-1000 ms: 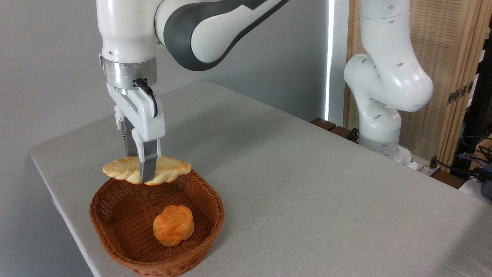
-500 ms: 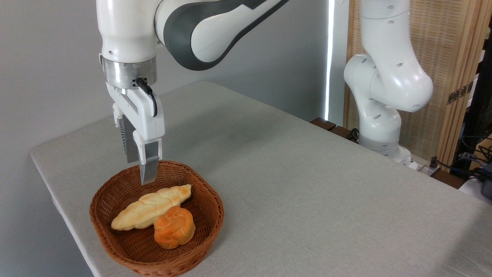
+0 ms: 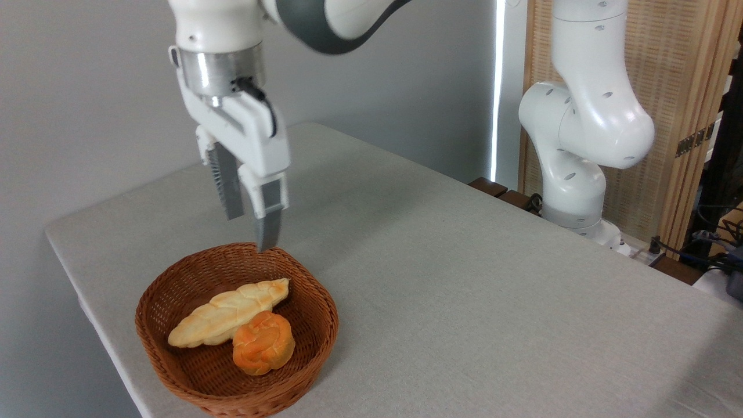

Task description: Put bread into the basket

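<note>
The bread (image 3: 227, 312), a long pale golden braided loaf, lies inside the brown wicker basket (image 3: 316, 307) at the table's near left, slanting from lower left to upper right. It leans against a small round orange bun (image 3: 262, 342) in the same basket. My gripper (image 3: 251, 230) hangs open above the basket's far rim, empty, well clear of the bread.
The grey table (image 3: 464, 278) stretches right and back from the basket. The arm's white base (image 3: 580, 174) stands at the far right edge, in front of a wooden slatted screen (image 3: 673, 87). Cables lie at the far right.
The bread dropped from my gripper into the basket and came to rest against the bun. My gripper opened, then rose and shifted right.
</note>
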